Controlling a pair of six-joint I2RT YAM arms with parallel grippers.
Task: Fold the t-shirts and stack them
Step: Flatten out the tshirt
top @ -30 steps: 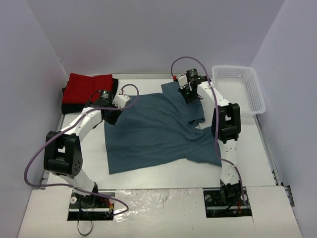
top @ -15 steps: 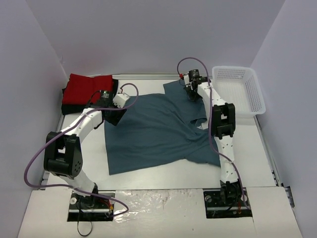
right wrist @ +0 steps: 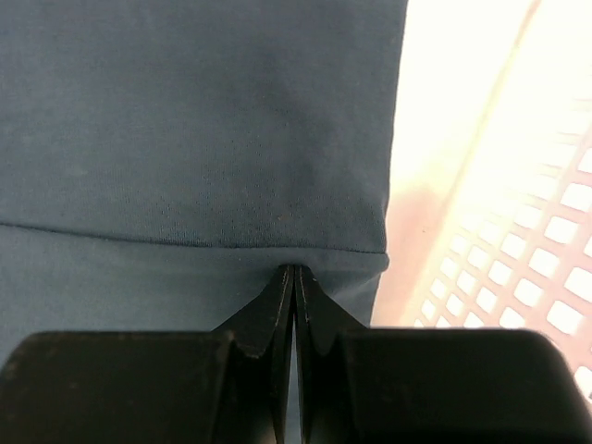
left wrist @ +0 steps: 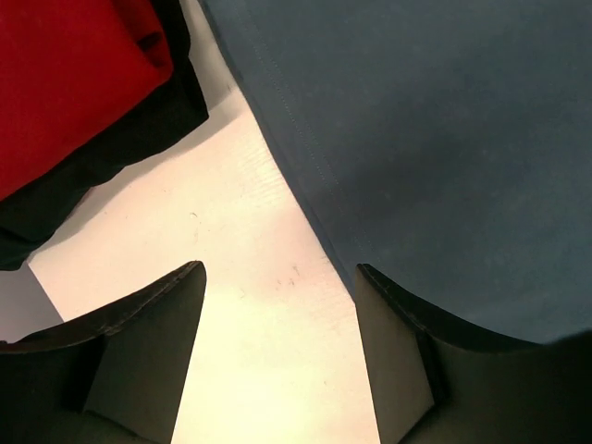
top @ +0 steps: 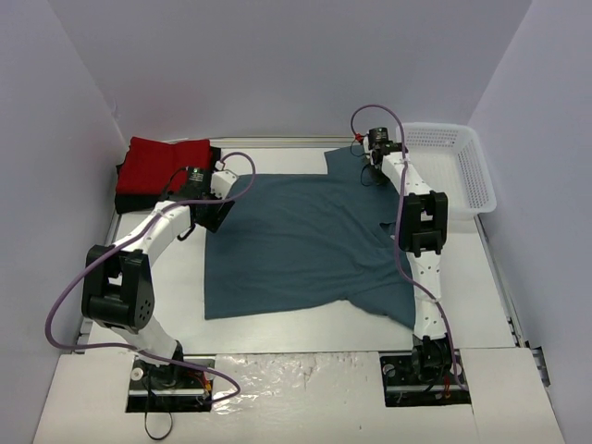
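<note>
The right fingers [right wrist: 294, 305] are pressed together on the hem of the teal t-shirt [top: 305, 236], which lies spread on the table [top: 277, 331]. The left fingers [left wrist: 148, 342] stand wide apart, the shirt's edge beside one finger and the red t-shirt [left wrist: 65, 83] ahead.

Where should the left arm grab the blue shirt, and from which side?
Take the stitched left edge near the far corner, coming in from the left over bare table. The blue shirt lies flat there with a straight free edge, the open left gripper hangs right beside it, and the right gripper pinches the opposite far corner.
</note>
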